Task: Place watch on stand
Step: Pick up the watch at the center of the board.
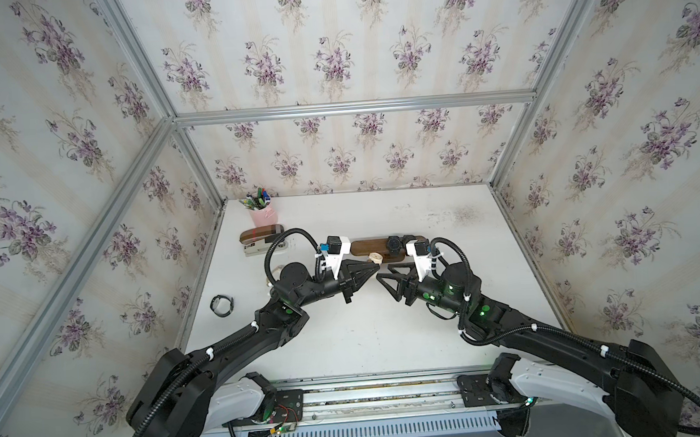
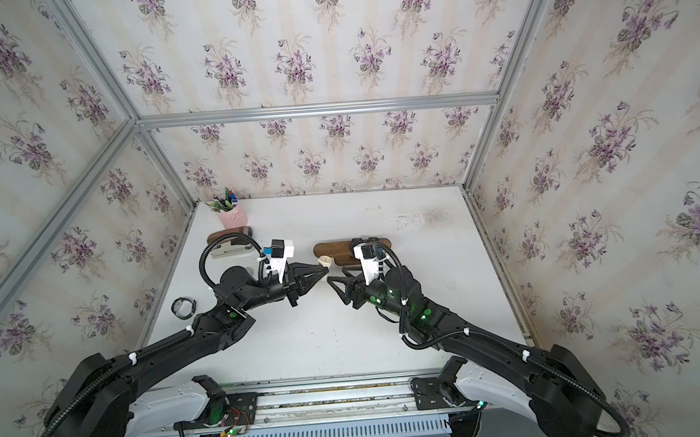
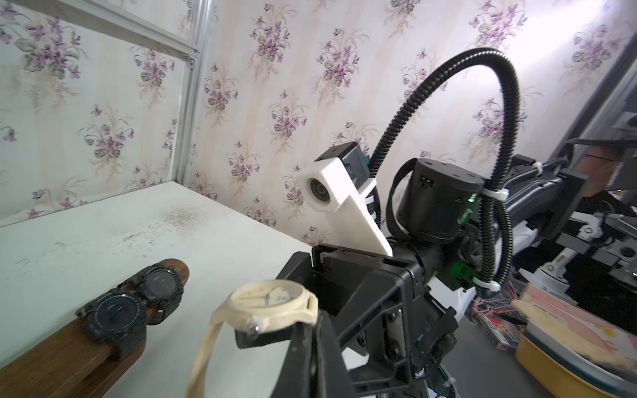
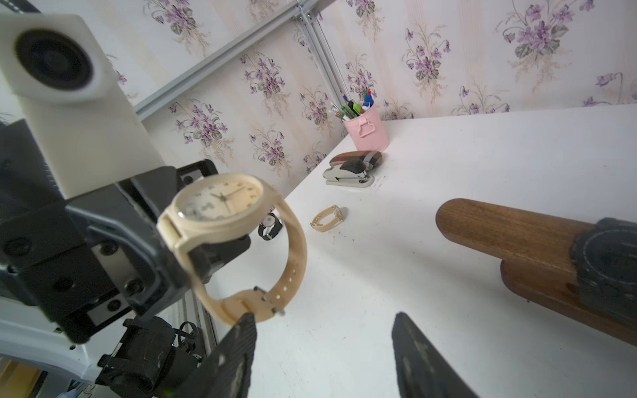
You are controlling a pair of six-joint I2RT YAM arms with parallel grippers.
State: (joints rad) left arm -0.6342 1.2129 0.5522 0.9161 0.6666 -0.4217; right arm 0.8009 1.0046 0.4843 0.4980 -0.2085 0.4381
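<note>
A cream watch (image 4: pixel 217 201) hangs in the air with my left gripper (image 3: pixel 306 330) shut on its strap just beside the case; its strap loop droops below. In both top views the watch (image 1: pixel 375 258) sits at the left gripper's tip (image 1: pixel 373 269), just in front of the stand (image 1: pixel 366 247). The stand (image 4: pixel 499 231) is a dark brown wooden bar carrying two black watches (image 3: pixel 117 313). My right gripper (image 4: pixel 324 330) is open and faces the left one, with one fingertip (image 4: pixel 241 330) right at the strap's buckle. Nothing sits between its fingers.
A pink pen cup (image 1: pixel 262 212) and a brown-topped stapler (image 1: pixel 260 241) stand at the back left. A black watch (image 1: pixel 222 305) lies near the left wall. A small beige watch (image 4: pixel 327 217) and a black-and-white watch (image 4: pixel 270 225) lie on the white table.
</note>
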